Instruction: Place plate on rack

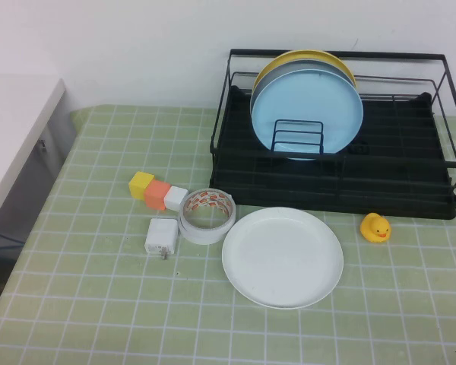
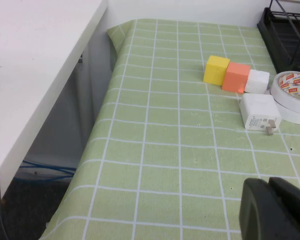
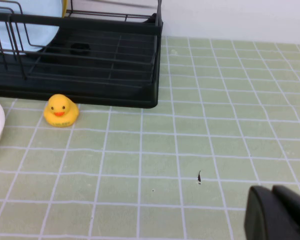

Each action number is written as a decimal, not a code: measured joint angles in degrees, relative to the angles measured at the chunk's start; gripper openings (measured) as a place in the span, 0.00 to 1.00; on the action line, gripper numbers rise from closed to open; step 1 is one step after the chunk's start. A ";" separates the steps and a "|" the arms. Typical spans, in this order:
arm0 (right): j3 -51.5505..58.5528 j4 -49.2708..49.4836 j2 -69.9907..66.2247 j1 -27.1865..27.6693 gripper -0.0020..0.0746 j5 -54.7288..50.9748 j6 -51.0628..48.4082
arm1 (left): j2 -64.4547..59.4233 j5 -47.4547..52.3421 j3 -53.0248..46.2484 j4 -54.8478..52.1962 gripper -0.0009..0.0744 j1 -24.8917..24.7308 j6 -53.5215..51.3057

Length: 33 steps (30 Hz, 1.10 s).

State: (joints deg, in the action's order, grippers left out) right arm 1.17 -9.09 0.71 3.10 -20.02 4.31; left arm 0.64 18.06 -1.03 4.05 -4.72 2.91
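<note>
left hand [image 2: 275,210]: well above table, fingers together | right hand [image 3: 277,215]: well above table, fingers together

Both grippers — left [image 2: 277,210], right [image 3: 277,212] — matte black.

High cam looks down from robot's side over whole table, rack [image 1: 336,137] at the far edge. Left wrist cam sits well above the table, with the tape roll [image 2: 292,96] in view; right wrist cam too, with the rubber duck [image 3: 61,110] in view. Both items also show in high view.
</note>
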 joint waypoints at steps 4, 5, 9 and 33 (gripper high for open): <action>0.00 0.00 0.00 0.00 0.03 0.00 0.00 | 0.00 0.00 0.00 0.00 0.01 0.00 0.00; 0.00 0.00 0.00 0.00 0.03 0.00 0.00 | 0.00 0.00 0.00 0.00 0.01 0.00 0.00; 0.00 0.00 0.00 0.00 0.03 0.00 0.00 | 0.00 0.00 0.00 0.00 0.01 0.00 0.00; 0.00 -0.34 0.00 0.00 0.03 0.00 0.00 | 0.00 0.00 0.00 -0.80 0.01 0.00 -0.14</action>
State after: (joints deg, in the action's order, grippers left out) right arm 1.17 -9.44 0.71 3.10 -20.02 4.31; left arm 0.64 18.06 -1.03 3.25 -4.72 2.77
